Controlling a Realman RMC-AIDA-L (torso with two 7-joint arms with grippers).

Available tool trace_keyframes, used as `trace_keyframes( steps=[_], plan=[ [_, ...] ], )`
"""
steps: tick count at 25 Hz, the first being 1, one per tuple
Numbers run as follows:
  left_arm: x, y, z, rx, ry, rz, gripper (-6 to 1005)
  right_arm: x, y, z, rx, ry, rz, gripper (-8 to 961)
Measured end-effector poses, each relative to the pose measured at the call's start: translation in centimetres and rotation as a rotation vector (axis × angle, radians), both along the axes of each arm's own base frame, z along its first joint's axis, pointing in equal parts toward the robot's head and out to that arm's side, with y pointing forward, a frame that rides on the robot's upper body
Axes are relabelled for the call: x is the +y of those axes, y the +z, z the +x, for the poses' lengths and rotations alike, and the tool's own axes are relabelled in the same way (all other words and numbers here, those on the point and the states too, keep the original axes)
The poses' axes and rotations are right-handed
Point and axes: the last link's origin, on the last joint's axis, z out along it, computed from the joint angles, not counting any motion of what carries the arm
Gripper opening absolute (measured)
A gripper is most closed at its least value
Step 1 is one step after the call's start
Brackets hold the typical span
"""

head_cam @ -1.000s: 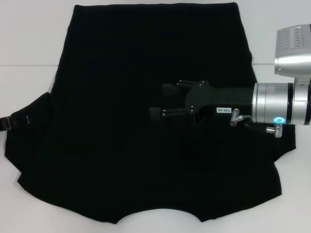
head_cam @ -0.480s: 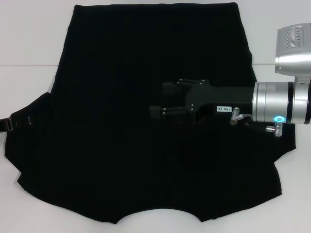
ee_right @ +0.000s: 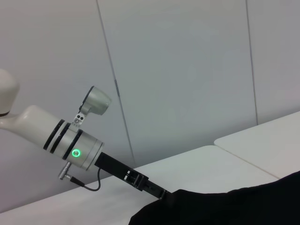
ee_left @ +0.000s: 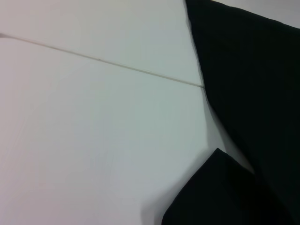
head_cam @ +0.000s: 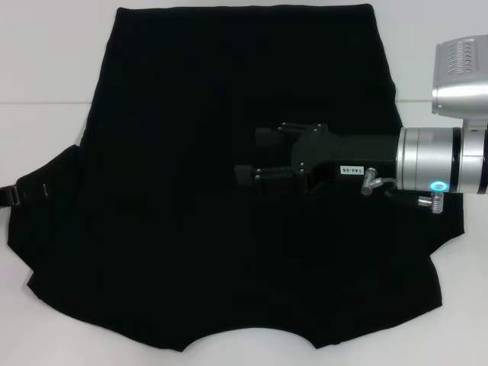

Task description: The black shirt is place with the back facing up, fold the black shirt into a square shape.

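black shirt (head_cam: 229, 152) flat on white desk (head_cam: 46, 69); right end effector (head_cam: 252, 156) mid-frame above it, fingers apart, empty; left end effector (head_cam: 11, 194) at shirt's left edge, state unclear, whether or not it holds anything can't be told.

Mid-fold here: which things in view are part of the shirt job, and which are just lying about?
Part of the job:
- black shirt, spread flat on the table
- right end effector, over the shirt's middle, fingers apart
- left end effector, at the shirt's left sleeve edge

Just there:
- white table
- wall panels behind the table
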Motion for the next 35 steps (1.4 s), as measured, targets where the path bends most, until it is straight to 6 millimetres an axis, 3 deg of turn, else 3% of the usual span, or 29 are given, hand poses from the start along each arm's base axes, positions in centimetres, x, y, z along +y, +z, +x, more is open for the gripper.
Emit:
trace_keyframes(
  steps=[14,35],
  plan=[
    [0.2,-0.4,0.5,0.006,-0.017,-0.025,933,0.1,0.1,0.0,0.001,0.001,0.004,900],
    [0.6,-0.7,1.1,0.026,-0.046,-0.055,844,0.1,0.3,0.0,0.011,-0.001,0.013,899]
  ],
)
